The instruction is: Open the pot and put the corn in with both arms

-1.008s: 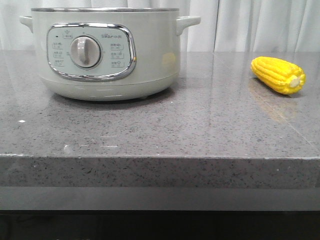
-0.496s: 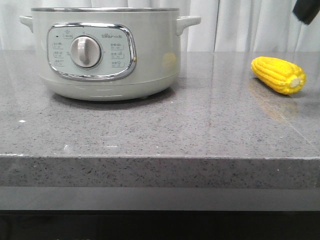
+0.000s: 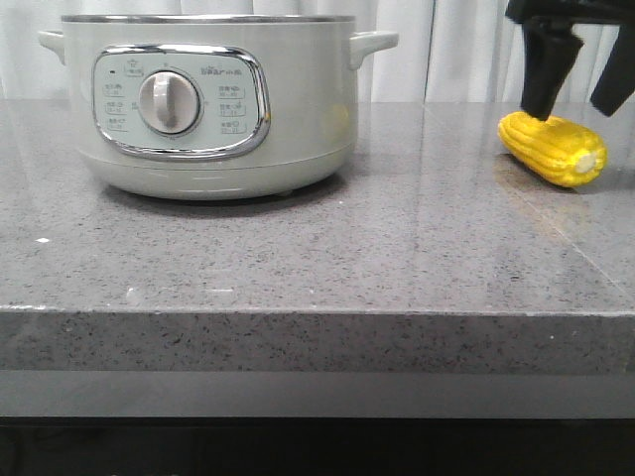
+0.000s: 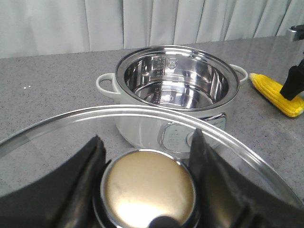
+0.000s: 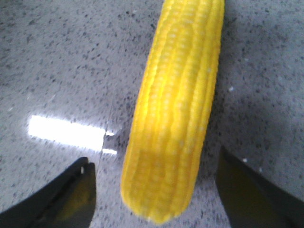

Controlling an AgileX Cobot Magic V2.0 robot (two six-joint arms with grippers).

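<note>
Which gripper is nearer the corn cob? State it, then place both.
Right. The right gripper hangs open directly above the corn cob, fingers straddling it. The left gripper holds the glass lid by its knob, on the pot's near side.

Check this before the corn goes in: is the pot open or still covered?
Open. The pot shows a bare, empty steel interior, and the left gripper holds the glass lid by its knob, clear of it.

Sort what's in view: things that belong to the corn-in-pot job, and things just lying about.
Job:
pot, already open
glass lid, held in left end effector
corn, lying on countertop between open right end effector fingers

Lying about:
nothing; only grey countertop and white curtain backdrop
</note>
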